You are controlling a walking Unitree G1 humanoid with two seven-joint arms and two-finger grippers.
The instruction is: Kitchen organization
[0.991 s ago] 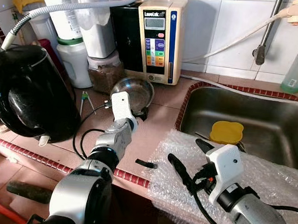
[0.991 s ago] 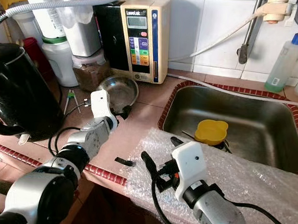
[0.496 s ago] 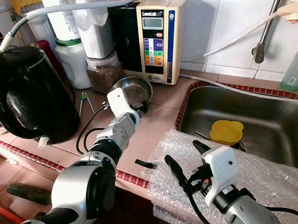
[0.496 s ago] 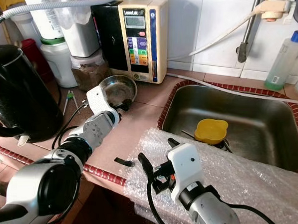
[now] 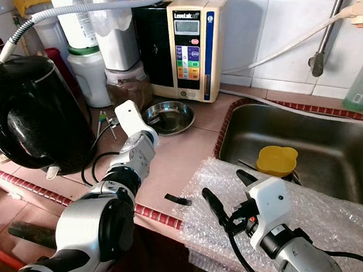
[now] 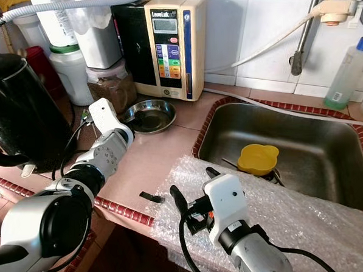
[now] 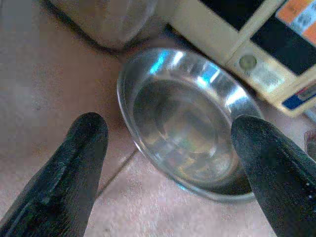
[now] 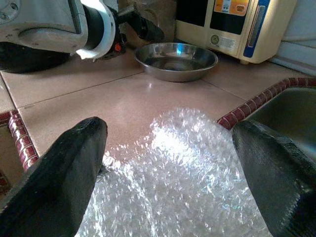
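- To the left of the steel bowl [image 5: 168, 116], a black kettle [image 5: 33, 113] stands on the tiled surface [image 5: 174, 166], with white canisters [image 5: 90, 70] behind it.
- The left pincer [image 7: 168, 163] sits just left of the bowl, aimed at it. Its fingers [image 7: 74, 163] are spread wide, one either side of the near rim, holding nothing.
- The bowl rests upright on the surface, directly in front of the cream water unit [image 5: 193, 45] and near a jar [image 5: 128, 87] at its left.
- In front of the bowl, a small black clip [image 5: 178, 200] lies on the surface beside a sheet of bubble wrap [image 5: 324, 210].
- The right pincer [image 5: 224, 196] hovers over the wrap, right of the bowl and well apart from it, fingers parted and empty.
- Further right, a yellow lid [image 5: 276, 160] lies in the sink [image 5: 352, 130].
- Risk: the rim is thin, sloped and glossy; closing off-centre would likely tip or skid the bowl against the water unit or the jar.
- Risk: a cable [image 5: 98, 165] trailing beside the left arm could snag during a lift.
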